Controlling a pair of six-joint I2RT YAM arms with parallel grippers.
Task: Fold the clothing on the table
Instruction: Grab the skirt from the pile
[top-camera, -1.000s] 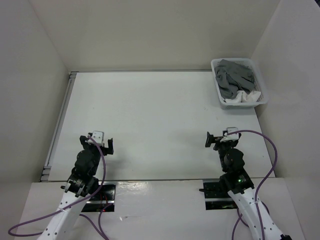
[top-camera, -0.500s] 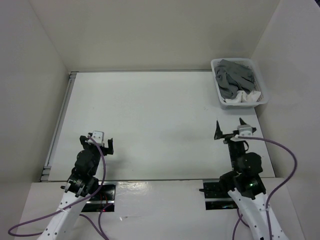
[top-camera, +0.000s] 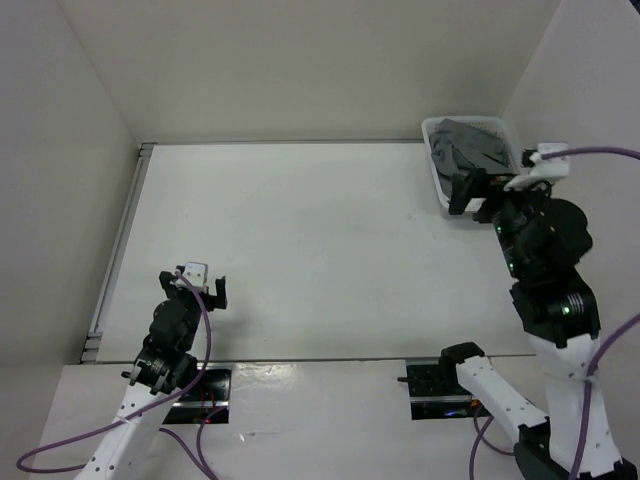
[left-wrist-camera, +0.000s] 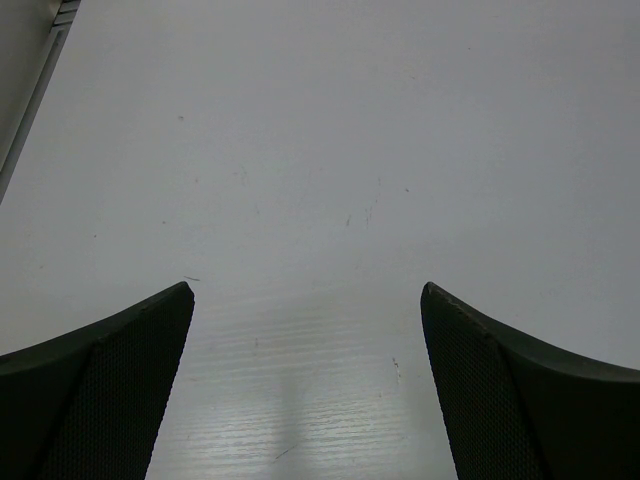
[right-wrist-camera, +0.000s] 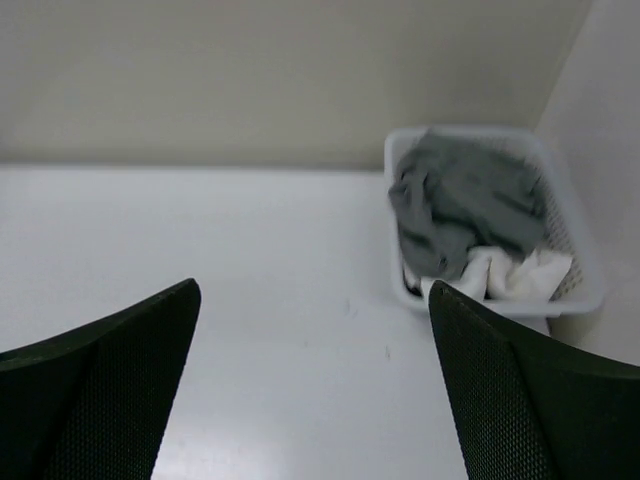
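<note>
now the grey skirt (right-wrist-camera: 462, 205) lies crumpled in the white basket (right-wrist-camera: 500, 303) at the far right corner of the table (top-camera: 300, 220), with some white cloth (right-wrist-camera: 515, 272) at the near end of the basket. the right gripper (right-wrist-camera: 312, 288) hangs in the air on the near side of the basket, its fingers wide apart and holding nothing. the left gripper (left-wrist-camera: 306, 288) is low over the near left part of the table, also spread apart and empty.

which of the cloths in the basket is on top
The dark grey clothing, crumpled over most of the basket. The white cloths only peek out from beneath it at the near end.
</note>
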